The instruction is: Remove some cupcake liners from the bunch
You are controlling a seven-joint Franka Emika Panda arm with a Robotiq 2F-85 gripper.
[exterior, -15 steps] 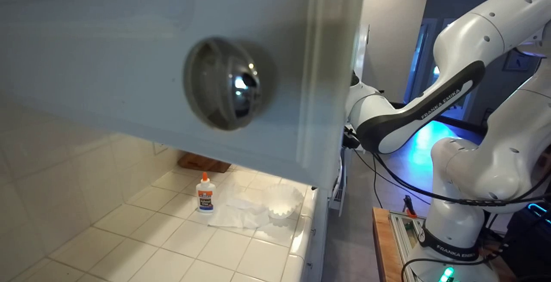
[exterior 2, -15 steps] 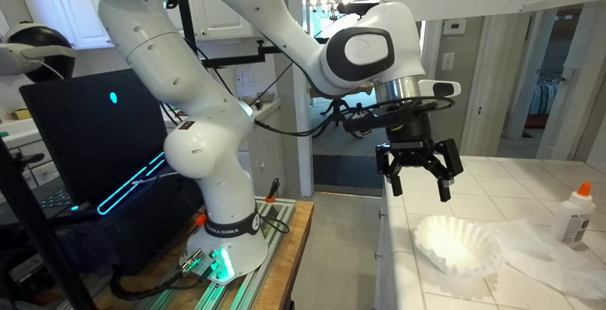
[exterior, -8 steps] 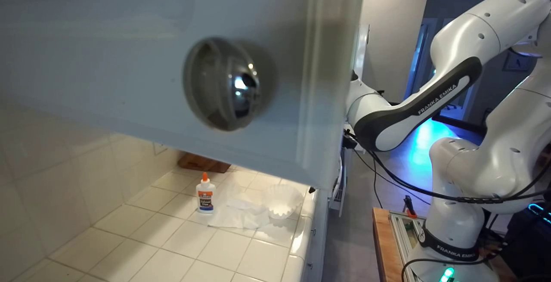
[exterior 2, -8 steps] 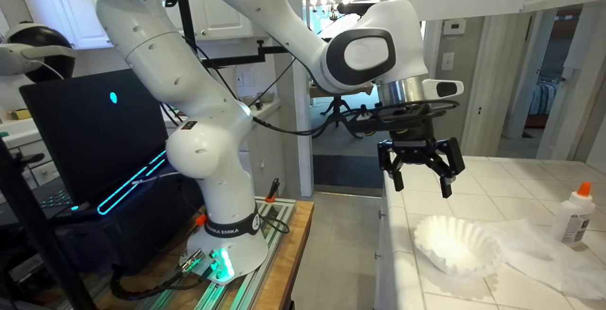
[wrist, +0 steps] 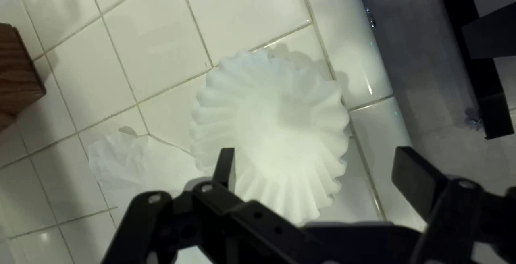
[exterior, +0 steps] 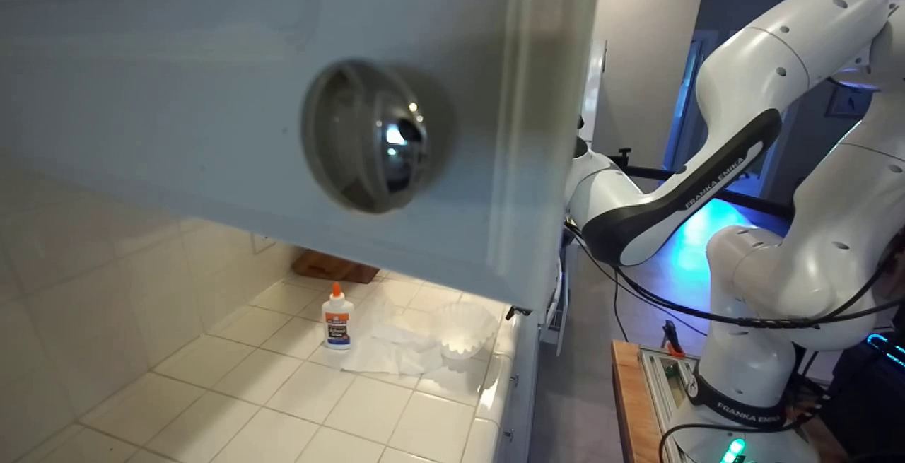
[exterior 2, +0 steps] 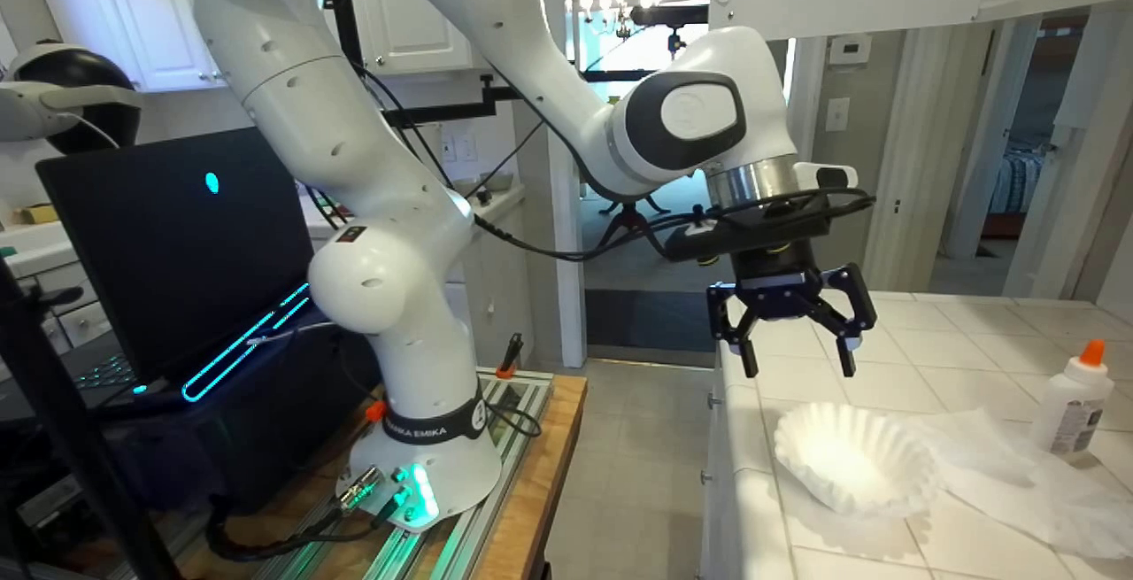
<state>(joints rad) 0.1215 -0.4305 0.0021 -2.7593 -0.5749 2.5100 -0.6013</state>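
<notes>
A bunch of white fluted cupcake liners sits nested on the tiled counter close to its edge. It also shows in an exterior view and in the wrist view. Thin flattened white paper, perhaps loose liners, lies beside the bunch, also in the wrist view. My gripper is open and empty above the bunch and apart from it. In the wrist view the gripper has one finger over the liners and one over the counter edge. In an exterior view the cabinet door hides most of it.
A glue bottle with an orange cap stands behind the paper. A wooden block lies farther back on the counter. An open cabinet door hangs above the counter. The counter edge drops to the floor.
The arm has shifted slightly; the gripper stayed at about the same height and its tilt changed. The gripper stays open. The liners have not moved.
</notes>
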